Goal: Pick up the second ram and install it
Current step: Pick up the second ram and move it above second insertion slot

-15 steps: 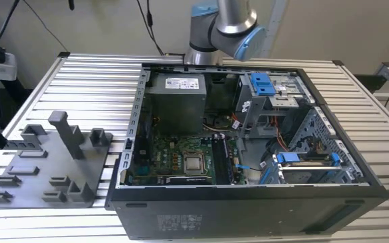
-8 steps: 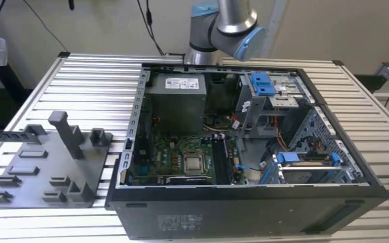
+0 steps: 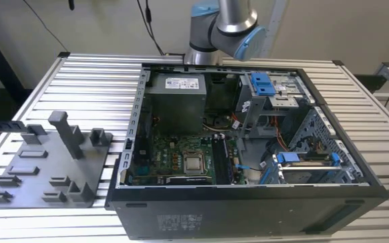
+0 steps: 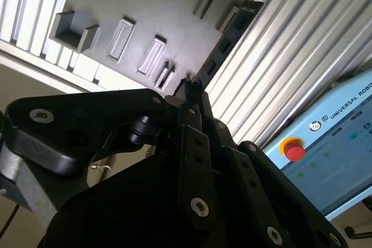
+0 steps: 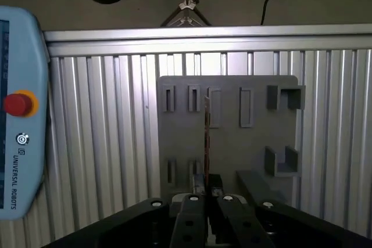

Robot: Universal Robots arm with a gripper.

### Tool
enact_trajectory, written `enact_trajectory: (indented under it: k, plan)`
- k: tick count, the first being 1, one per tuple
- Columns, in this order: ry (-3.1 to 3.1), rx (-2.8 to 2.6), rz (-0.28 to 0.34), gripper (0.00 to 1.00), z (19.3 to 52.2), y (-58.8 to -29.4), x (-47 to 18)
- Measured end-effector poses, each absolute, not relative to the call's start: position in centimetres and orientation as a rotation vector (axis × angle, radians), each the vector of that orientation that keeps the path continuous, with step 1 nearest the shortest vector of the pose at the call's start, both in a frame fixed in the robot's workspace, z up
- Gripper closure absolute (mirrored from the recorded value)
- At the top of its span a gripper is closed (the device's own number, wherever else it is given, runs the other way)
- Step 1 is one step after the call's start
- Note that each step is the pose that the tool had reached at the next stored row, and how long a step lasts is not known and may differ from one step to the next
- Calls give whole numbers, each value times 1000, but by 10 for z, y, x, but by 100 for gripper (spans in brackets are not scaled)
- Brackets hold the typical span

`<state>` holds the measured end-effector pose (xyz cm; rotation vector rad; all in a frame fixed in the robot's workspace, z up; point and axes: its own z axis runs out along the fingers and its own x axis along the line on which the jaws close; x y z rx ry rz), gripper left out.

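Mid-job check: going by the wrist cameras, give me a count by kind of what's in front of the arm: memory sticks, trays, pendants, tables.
Memory stick: 1, clamped edge-on in the pincer
Grey tray: 1
Control pendant with a red button: 1
Slatted metal table: 1
Total: 4

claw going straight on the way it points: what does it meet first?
Probably the grey tray. In the first wrist view the claw, shut on the second ram, points at it, ram end leading. The gap between them is unclear.
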<state>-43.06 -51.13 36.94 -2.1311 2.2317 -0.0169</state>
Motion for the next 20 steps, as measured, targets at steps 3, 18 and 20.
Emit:
enact_trajectory:
  k: [3, 18, 20]
  plan:
    - [2232, -2131, -17, 86, 378, -511, -431]
    - [2231, -2131, -17, 86, 404, -511, -431]
    - [2231, -2131, -17, 86, 404, -511, -431]
